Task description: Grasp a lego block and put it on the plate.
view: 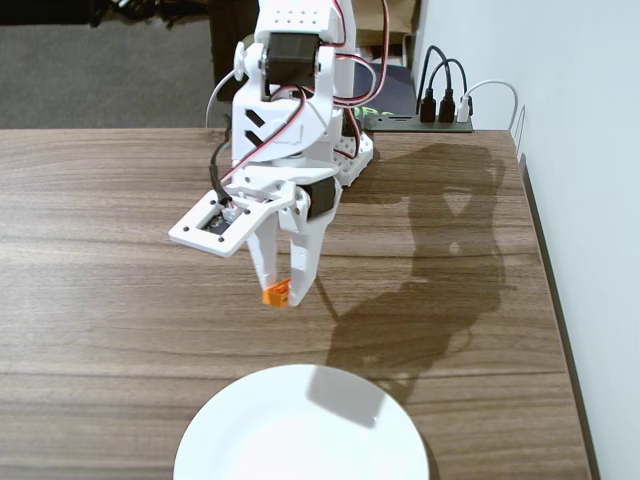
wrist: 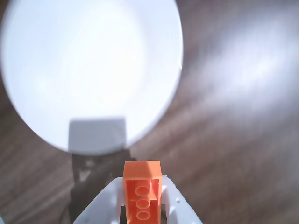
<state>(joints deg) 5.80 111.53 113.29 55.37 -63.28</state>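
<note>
The white two-finger hand [view: 283,292] pinches the small orange studded plastic lego block [view: 276,294], raised above the brown wooden worktop [view: 100,260], short of the large white round plate [view: 300,435].

Worktop [view: 120,300]: dark brown wood-grain, planks running left-right in fixed view; right edge near a pale wall; plate [view: 300,430] lies flat on it at bottom centre, white, round, cut off by lower frame edge, surface bare w/ a grey shadow patch at its upper part; arm base [view: 350,155] sits on worktop at far edge, centre; dark arm shadow falls across wood right of centre; wrist view: plate [wrist: 88,65] upper left, blurred wood around it.
</note>
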